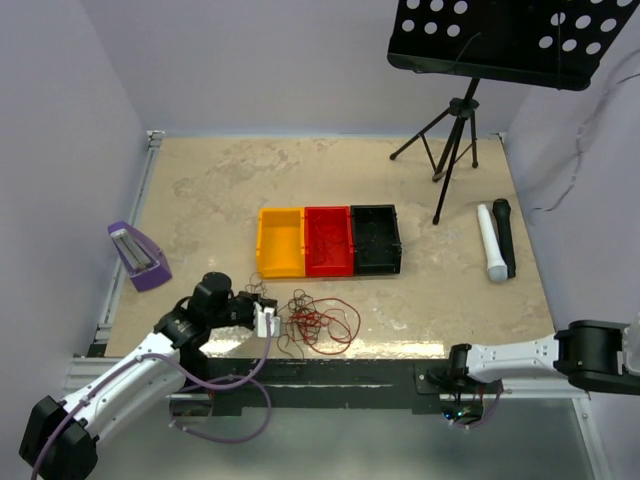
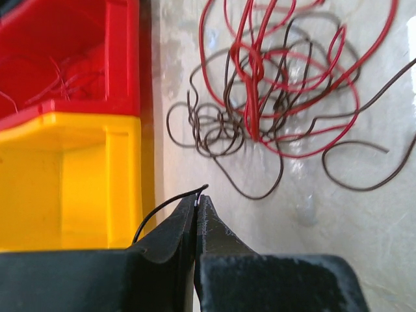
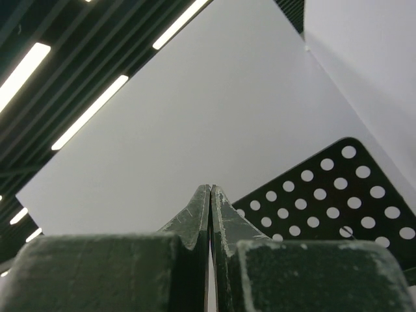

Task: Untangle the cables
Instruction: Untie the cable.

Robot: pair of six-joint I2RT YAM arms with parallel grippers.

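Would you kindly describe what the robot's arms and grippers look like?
The left arm and right arm have white links with black joints; a lilac hose runs along the left. The left gripper and right gripper have dark, tapered, scratched fingers.

1. Three plastic bins stand side by side at the middle of the beige table (image 1: 200, 190): yellow bin (image 1: 281, 268) left, red bin (image 1: 328, 267) centre, black bin (image 1: 376, 266) right, walls touching.
2. The snarl of thin red and dark wires (image 1: 318, 320) lies in front of the bins, near the table's near edge.
3. The left gripper (image 1: 267, 320) sits just left of the snarl, a loose dark strand (image 2: 166, 203) pinched between its tips.
4. Loose red strands (image 2: 65, 84) lie in the red bin.
5. A purple wedge-shaped device (image 1: 138, 257) stands near the left edge, well left of the bins.
6. A black tripod music stand (image 1: 455, 130) occupies the far right corner; a white cylinder (image 1: 489, 243) and a black cylinder (image 1: 504, 235) lie side by side in front of it, right of the bins.
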